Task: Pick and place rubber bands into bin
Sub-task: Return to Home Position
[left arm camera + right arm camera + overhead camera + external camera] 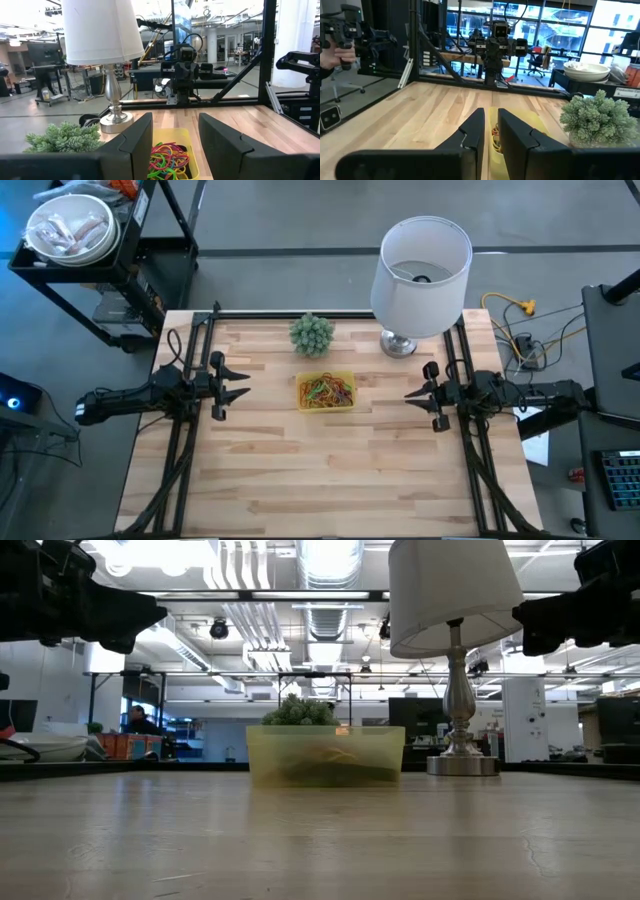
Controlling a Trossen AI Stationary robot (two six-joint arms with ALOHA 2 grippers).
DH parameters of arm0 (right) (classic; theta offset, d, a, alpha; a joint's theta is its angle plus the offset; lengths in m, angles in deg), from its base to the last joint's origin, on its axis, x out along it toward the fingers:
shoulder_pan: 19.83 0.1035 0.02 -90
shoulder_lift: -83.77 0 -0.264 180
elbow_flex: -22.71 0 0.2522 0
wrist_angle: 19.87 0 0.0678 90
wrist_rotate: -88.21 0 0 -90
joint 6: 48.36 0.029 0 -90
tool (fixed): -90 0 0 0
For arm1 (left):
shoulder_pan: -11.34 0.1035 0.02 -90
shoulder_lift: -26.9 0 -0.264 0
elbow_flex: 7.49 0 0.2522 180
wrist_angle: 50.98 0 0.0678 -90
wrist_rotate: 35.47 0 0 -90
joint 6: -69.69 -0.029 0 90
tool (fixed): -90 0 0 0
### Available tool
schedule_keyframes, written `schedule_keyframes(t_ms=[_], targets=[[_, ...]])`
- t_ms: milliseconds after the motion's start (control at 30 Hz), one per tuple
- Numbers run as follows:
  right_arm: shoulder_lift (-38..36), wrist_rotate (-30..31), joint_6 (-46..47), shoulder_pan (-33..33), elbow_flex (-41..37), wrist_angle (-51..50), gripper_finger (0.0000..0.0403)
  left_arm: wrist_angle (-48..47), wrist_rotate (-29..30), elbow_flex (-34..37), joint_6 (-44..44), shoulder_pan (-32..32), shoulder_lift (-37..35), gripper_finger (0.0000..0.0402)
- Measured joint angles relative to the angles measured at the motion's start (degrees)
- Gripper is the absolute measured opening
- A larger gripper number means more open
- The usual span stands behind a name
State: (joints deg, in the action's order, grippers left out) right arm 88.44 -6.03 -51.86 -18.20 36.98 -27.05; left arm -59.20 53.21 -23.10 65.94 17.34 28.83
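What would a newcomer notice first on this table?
Probably the yellow bin at mid-table, holding a bright tangle of rubber bands, with the green plant just behind it. Then the big white lamp at the far edge to its right, and the left gripper and right gripper facing each other from either side.

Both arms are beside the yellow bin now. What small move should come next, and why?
Probably just settle both arms at rest and pick nothing more. The rubber bands lie in the bin, I see none loose on the table, and the left gripper and right gripper hang empty on either side of it.
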Motion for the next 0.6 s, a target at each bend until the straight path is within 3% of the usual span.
schedule_keyframes(t_ms=[600], targets=[[0.04,-0.05,-4.04,-0.02,0.00,-0.40,0.0048,-0.07,0.02,0.00,0.36,0.00,2.44,0.0144]])
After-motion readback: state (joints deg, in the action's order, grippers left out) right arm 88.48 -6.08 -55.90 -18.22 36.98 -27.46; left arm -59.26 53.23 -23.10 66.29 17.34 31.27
